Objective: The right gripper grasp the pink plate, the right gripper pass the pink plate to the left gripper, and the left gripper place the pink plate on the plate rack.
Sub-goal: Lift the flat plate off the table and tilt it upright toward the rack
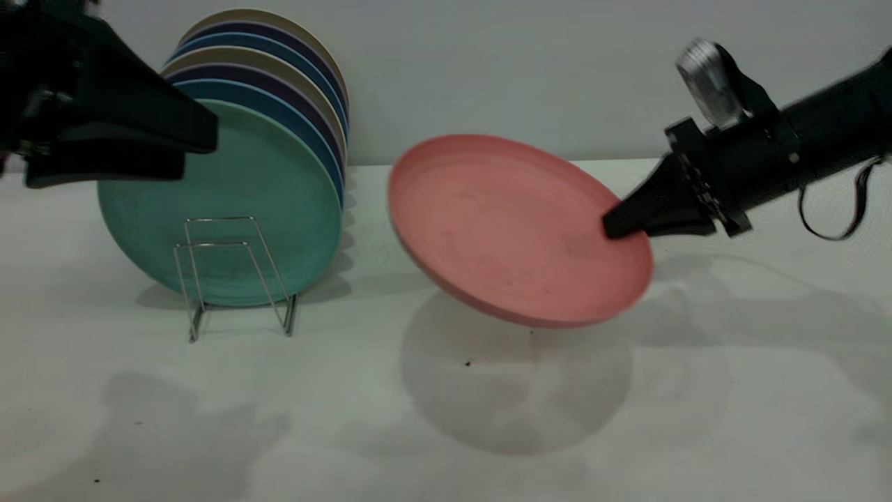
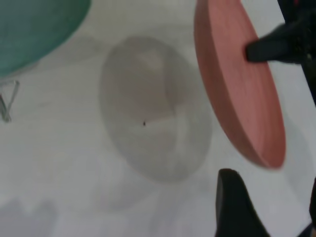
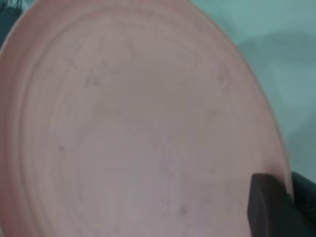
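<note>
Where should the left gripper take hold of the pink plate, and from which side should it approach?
Probably the free rim of the pink plate nearest the plate rack, opposite the right gripper, which pinches the far rim. The plate hangs tilted above the table, so the left gripper can approach from its own side.

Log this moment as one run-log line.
right gripper: shut on pink plate, lifted, tilted | left gripper: open, by rack | handover: pending
</note>
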Action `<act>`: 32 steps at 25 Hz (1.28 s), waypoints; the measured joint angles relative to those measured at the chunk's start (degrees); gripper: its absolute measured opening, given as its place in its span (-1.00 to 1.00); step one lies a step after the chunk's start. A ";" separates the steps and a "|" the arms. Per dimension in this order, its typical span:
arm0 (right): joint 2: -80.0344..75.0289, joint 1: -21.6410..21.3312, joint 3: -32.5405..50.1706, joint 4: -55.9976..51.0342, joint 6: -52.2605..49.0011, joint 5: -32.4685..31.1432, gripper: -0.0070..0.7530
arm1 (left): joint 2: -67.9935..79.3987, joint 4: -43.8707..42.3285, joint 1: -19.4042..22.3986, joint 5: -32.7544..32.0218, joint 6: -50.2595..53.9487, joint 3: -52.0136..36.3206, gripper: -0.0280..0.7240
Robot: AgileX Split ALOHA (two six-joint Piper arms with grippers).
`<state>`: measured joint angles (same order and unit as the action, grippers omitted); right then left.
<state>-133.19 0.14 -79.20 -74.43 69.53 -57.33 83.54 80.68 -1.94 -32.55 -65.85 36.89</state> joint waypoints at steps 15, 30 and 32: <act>2.70 6.49 0.00 -1.67 0.29 -0.55 -0.95 | 7.66 12.89 0.00 -2.06 -10.92 0.07 0.14; 2.70 11.90 0.00 -3.02 1.23 -2.00 -0.95 | 11.11 14.39 0.00 -5.19 -10.92 0.14 0.14; 2.70 11.85 0.00 -3.07 1.44 -1.10 -0.94 | 11.11 14.39 0.00 -6.64 -10.92 0.14 0.14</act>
<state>-130.49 11.99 -79.20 -77.51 70.98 -58.43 94.65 95.07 -1.94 -39.18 -76.77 37.03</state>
